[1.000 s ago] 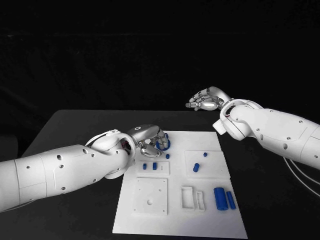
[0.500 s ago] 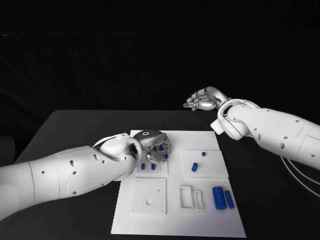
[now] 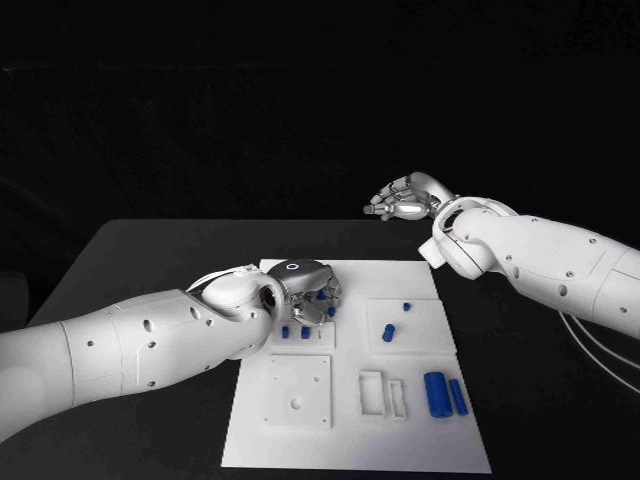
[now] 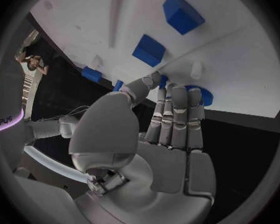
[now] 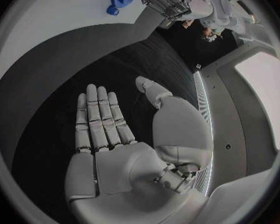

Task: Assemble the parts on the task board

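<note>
The task board [image 3: 407, 430] lies flat at the centre of the black counter [image 3: 133, 260], long axis running from 12 to 6 o'clock in the head view. The left arm enters from 8 o'clock and bends in over the board's far-left corner, where the left hand [image 3: 303, 285] hangs knuckles-up with its fingers [image 4: 177, 109] pointed down at the board. In the left wrist view those fingers lie straight and close together, tips meeting a round blue part [image 4: 202, 95] at the board's edge, with the thumb [image 4: 143, 87] brought in beside it; whether the part is actually pinched or merely touched cannot be told. Two blue block parts [image 4: 180, 12] sit further in on the board in that view. In the head view, small blue parts [image 3: 389, 332] lie around mid-board, and two blue cylinders [image 3: 438, 393] lie on their sides at about 5 o'clock of the board, beside white slotted fixtures [image 3: 378, 392]. The right arm comes in from 3 o'clock and reaches forward, carrying the right hand [image 3: 404, 203] low over the counter near its far edge, well apart from the board. In the right wrist view its palm [image 5: 115, 169] is flat, fingers extended side by side, thumb standing off; it holds nothing.
</note>
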You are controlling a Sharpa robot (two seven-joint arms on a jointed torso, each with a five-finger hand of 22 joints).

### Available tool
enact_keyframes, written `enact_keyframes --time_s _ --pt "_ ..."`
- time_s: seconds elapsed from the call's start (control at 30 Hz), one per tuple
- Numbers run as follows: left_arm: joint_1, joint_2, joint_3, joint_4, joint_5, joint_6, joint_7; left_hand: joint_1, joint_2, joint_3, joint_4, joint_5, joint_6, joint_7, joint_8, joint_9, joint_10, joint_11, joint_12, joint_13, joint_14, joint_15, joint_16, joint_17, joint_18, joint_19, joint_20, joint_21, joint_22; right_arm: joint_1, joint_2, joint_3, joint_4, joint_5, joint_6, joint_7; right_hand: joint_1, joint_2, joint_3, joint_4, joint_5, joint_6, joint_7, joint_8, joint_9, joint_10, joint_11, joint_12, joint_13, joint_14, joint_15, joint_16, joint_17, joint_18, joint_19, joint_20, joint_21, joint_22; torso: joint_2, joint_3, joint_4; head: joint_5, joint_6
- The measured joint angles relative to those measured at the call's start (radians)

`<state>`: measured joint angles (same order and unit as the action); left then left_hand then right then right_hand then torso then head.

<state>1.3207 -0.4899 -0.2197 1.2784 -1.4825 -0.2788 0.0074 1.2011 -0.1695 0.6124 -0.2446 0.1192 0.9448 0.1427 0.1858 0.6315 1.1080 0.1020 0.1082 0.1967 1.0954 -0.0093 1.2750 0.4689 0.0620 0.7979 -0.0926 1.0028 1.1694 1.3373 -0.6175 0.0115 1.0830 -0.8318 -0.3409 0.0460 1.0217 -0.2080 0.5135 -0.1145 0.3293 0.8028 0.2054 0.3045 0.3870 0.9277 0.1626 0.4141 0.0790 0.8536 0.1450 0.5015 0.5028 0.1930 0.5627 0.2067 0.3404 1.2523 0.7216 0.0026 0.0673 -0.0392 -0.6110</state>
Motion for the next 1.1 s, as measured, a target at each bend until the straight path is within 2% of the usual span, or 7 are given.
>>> enact_keyframes --time_s 0.17,0.43,0.8,1.07,1.1 --pt "0.001 0.004 0.001 -0.006 -0.002 0.011 -0.004 0.0 0.018 0.0 0.005 0.004 0.0 0.0 0.0 -0.005 0.015 0.0 0.0 -0.006 0.003 -0.003 0.011 0.006 0.0 0.003 0.0 0.003 0.004 0.0 0.0 0.0 0.0 0.0 0.0 0.0 0.0 0.0 0.0 0.0 0.0 0.0 0.0 0.0 0.0 0.0 0.0 0.0 -0.001 0.0 0.0 0.0 -0.001 0.0 0.0 0.0 0.0 0.0 0.0 -0.0002 0.0 0.0 0.0" --pt "0.002 0.01 0.003 -0.014 -0.003 0.018 -0.006 -0.005 0.024 0.0 0.005 0.004 0.0 0.0 0.0 -0.013 0.034 -0.002 -0.001 -0.011 0.003 -0.003 0.023 0.011 0.001 0.012 -0.002 0.007 0.009 0.0 -0.001 0.0 0.003 0.0 0.0 0.0 0.0 0.0 0.0 0.0 0.0 0.0 0.0 0.0 0.0 0.0 0.0 0.0 -0.001 0.0 0.0 0.0 -0.001 0.0 0.0 0.0 0.0 0.0 0.0 -0.0009 0.0 -0.001 -0.001" --pt "0.003 0.016 0.005 -0.016 -0.004 0.026 -0.01 -0.005 0.032 -0.003 0.008 0.004 0.003 -0.003 0.0 -0.021 0.072 -0.015 -0.002 -0.014 0.014 -0.014 0.045 0.02 0.002 0.021 -0.004 0.019 0.018 0.0 -0.001 0.0 0.004 0.0 0.001 0.0 0.0 0.0 0.0 0.0 0.0 0.0 0.0 0.0 -0.001 0.0 0.0 0.0 -0.002 0.0 0.0 0.0 -0.001 0.0 0.0 0.0 -0.004 0.001 0.0 -0.0012 0.0 -0.003 -0.003" --pt "0.004 0.016 0.006 -0.014 -0.011 0.035 -0.016 -0.006 0.043 -0.003 0.008 0.004 0.032 -0.014 0.015 -0.024 0.118 -0.025 0.02 -0.009 0.027 -0.027 0.069 0.029 0.01 0.034 -0.009 0.027 0.026 0.0 0.0 0.0 0.004 0.001 0.001 0.0 0.0 0.0 0.0 0.0 0.004 0.0 0.0 0.0 -0.001 0.0 0.0 0.0 -0.002 0.0 0.0 0.0 -0.001 0.0 0.0 0.0 -0.004 0.001 0.0 -0.0009 0.0005 -0.004 -0.005" --pt "0.004 0.016 0.006 -0.014 -0.013 0.036 -0.017 -0.004 0.046 -0.003 0.008 0.004 0.032 -0.015 0.015 -0.024 0.12 -0.028 0.02 -0.009 0.029 -0.028 0.069 0.029 0.015 0.034 -0.009 0.027 0.026 0.0 0.0 0.0 0.004 0.001 0.001 0.0 0.0 0.0 0.0 0.0 0.004 0.0 0.0 0.0 -0.001 0.0 0.0 0.0 -0.002 0.0 0.0 0.0 -0.001 0.0 0.0 0.0 -0.004 0.001 0.0 -0.0009 0.0005 -0.004 -0.005"
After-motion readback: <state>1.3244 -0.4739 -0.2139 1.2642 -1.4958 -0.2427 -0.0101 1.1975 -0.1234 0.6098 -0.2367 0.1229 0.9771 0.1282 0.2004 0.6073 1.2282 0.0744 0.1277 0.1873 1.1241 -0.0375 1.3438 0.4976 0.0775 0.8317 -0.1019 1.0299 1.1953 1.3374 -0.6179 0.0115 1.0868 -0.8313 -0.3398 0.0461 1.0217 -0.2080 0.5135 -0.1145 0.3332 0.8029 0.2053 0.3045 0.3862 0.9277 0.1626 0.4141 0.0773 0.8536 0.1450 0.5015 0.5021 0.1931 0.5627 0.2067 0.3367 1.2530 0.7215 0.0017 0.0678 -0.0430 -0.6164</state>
